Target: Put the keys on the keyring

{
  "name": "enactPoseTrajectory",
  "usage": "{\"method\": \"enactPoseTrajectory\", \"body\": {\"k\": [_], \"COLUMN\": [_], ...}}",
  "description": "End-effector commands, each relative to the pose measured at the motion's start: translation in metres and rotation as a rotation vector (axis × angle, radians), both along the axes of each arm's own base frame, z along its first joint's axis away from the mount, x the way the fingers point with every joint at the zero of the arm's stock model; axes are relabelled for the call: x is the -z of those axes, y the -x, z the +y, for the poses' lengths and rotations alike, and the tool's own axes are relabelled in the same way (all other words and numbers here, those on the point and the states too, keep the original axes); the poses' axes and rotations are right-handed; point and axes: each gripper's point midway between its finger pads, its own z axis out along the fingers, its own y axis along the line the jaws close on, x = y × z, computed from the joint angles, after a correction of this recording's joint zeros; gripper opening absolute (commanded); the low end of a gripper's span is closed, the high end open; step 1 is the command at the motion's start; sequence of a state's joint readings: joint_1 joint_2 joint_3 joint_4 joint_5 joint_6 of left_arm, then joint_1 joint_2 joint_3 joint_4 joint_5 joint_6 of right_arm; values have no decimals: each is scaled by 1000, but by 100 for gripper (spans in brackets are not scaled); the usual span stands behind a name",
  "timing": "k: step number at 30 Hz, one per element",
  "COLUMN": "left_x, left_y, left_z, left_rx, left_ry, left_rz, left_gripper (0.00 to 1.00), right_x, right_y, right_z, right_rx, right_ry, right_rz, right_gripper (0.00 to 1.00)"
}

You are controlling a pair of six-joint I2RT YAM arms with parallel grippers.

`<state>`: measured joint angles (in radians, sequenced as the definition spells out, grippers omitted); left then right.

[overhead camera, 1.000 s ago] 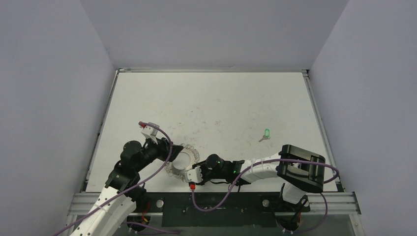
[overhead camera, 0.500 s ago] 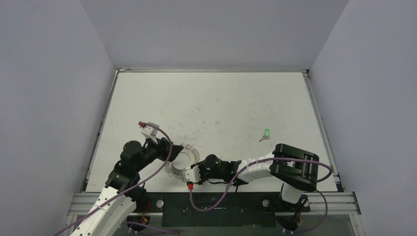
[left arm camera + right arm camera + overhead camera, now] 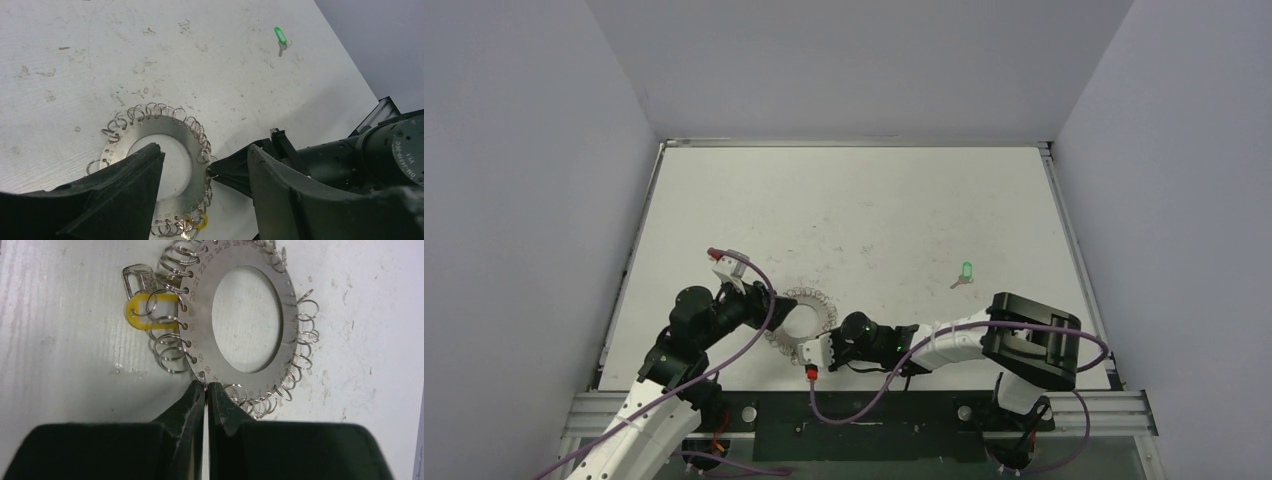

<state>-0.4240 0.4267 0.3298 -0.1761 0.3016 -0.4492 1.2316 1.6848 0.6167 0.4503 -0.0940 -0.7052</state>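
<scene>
The keyring (image 3: 816,303) lies flat on the table near the front edge, between the arms; it also shows in the left wrist view (image 3: 165,125) and the right wrist view (image 3: 235,255). The yellow-orange key (image 3: 129,311) hangs on its wire loops and lies beside it, also showing in the left wrist view (image 3: 202,221). The green key (image 3: 966,270) lies alone on the table to the right, far off in the left wrist view (image 3: 280,35). My right gripper (image 3: 206,385) is shut on one wire loop at the ring's rim (image 3: 816,350). My left gripper (image 3: 205,152) is open above the ring (image 3: 776,305).
The white table (image 3: 854,200) is scuffed, with grey walls on three sides. A metal rail (image 3: 864,410) runs along the near edge below the arm bases. Purple cables (image 3: 754,290) loop off both wrists.
The keyring has shifted slightly away from the front edge and to the right and lies flatter. The right wrist moved a little with it. The left gripper has barely moved.
</scene>
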Motion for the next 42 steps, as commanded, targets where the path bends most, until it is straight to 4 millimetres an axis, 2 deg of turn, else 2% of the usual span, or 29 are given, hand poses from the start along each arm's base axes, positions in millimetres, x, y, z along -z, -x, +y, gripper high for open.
{"method": "enactPoseTrajectory", "body": {"k": [1,5,8,13,17,25,30,34,37,42], "left_x": [-26,-23,-12,-4,8,36,43,40,33,3], "left_y": [-1,0,2,4,12,32,38,39,36,41], "left_z": [-4,-11,-19,-30,-43,-62,-72,-78,-77,-77], "left_rx": [29,70,108,166,231,292,308,326,318,374], "left_ry": [18,38,56,109,128,52,36,54,58,52], "left_rz": [-78,-79,-63,-80,-64,-19,-44,-97,-152,-320], "left_gripper": [60,57,54,48,43,40,40,41,46,51], "right_x": [-51,-92,-122,-157,-178,-171,-157,-155,-155,-155], "right_y": [0,0,-2,1,-5,-27,-26,-25,-19,-11], "right_z": [2,-3,-8,-16,-26,-41,-39,-38,-38,-41], "right_rx": [11,32,65,84,153,307,330,325,286,220], "right_ry": [-157,-331,-464,-595,-694,-766,-753,-802,-822,-805], "right_rz": [62,190,280,372,427,582,651,690,688,656], "right_gripper": [0,0,0,0,0,0,0,0,0,0]}}
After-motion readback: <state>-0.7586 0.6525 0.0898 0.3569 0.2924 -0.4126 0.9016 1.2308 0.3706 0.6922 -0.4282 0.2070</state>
